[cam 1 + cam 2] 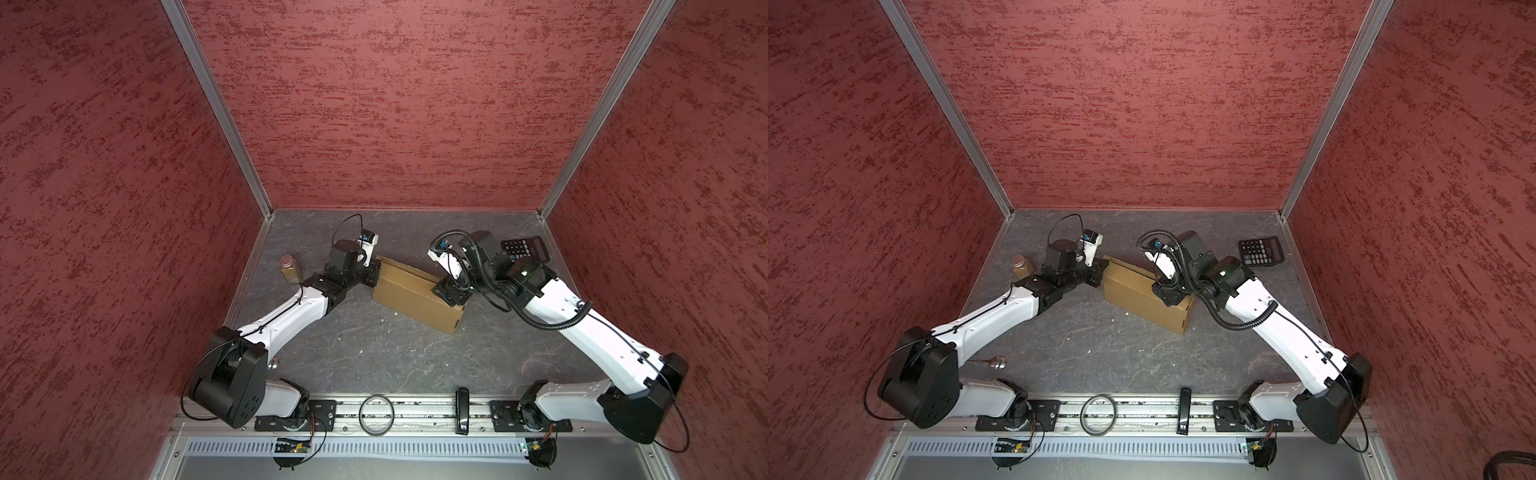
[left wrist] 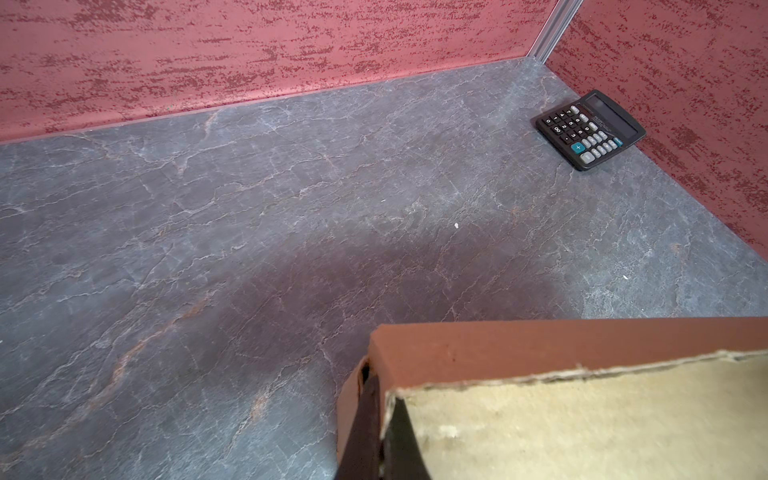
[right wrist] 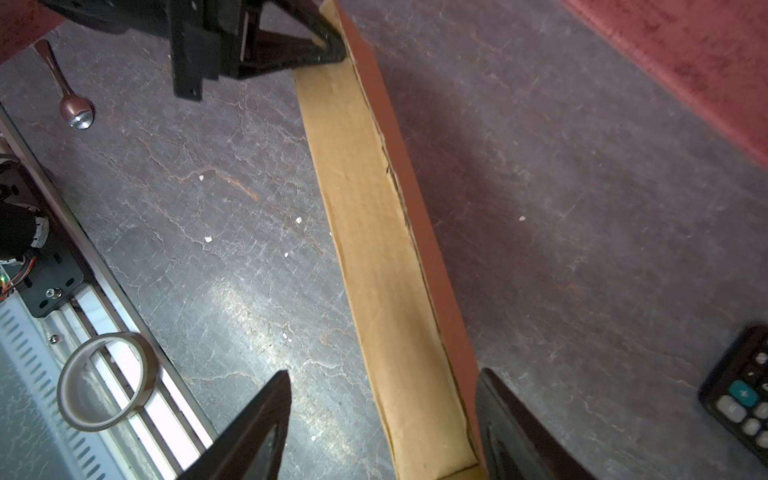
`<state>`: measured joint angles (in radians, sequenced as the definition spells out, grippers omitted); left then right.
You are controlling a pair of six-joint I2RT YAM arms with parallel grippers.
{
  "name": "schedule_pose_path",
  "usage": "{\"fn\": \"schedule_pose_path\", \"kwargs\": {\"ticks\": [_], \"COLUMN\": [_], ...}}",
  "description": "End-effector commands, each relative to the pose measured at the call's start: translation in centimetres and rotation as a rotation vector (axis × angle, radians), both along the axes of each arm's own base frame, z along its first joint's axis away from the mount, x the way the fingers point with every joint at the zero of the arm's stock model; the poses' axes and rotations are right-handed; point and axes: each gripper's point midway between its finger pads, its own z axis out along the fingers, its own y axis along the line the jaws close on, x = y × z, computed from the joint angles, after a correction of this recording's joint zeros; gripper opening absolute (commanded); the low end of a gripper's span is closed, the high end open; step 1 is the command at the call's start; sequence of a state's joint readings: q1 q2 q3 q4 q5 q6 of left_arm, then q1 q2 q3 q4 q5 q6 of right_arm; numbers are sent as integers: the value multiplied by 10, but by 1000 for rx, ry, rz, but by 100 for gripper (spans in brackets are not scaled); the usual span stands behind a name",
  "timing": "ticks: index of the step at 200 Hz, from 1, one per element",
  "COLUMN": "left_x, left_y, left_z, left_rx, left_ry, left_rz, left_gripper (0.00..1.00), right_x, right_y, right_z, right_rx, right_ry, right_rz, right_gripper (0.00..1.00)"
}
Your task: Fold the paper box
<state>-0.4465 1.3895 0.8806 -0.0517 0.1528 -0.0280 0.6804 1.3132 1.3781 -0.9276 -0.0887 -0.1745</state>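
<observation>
The paper box (image 3: 365, 232) runs from between the fingers of my spread right gripper (image 3: 384, 374) to my left gripper (image 3: 332, 45), pinched on its far corner; I should close squarely on the near wall, no twisting.

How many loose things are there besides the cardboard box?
5: jar beside the left arm, calculator back right, spoon by its base, tape roll and black stick on the front rail; arms may hide more.
</observation>
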Motion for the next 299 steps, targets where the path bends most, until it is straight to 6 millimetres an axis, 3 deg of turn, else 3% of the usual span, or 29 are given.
{"fn": "schedule_pose_path", "kwargs": {"ticks": [1,40,85,180,254,299], "left_x": [-22,-23,-24,-23,-23,-24], "left_y": [0,1,2,2,3,4], "left_z": [-44,-45,-46,-48,-49,-50], "left_rx": [68,74,77,80,85,88], "left_ry": [147,149,149,155,161,162], "left_rz": [-35,-36,-33,-31,-23,-18], "left_gripper": [0,0,0,0,0,0], "right_x": [-1,0,2,5,3,-1], "right_y": [-5,2,6,11,18,23], "right_z": [8,-8,-20,-53,-57,-63], "right_rx": [-59,-109,-137,-158,-125,-108], "right_ry": [-48,-26,-9,49,67,85], "right_rz": [35,113,146,146,155,166], "right_gripper": [74,86,88,80,68,67]}}
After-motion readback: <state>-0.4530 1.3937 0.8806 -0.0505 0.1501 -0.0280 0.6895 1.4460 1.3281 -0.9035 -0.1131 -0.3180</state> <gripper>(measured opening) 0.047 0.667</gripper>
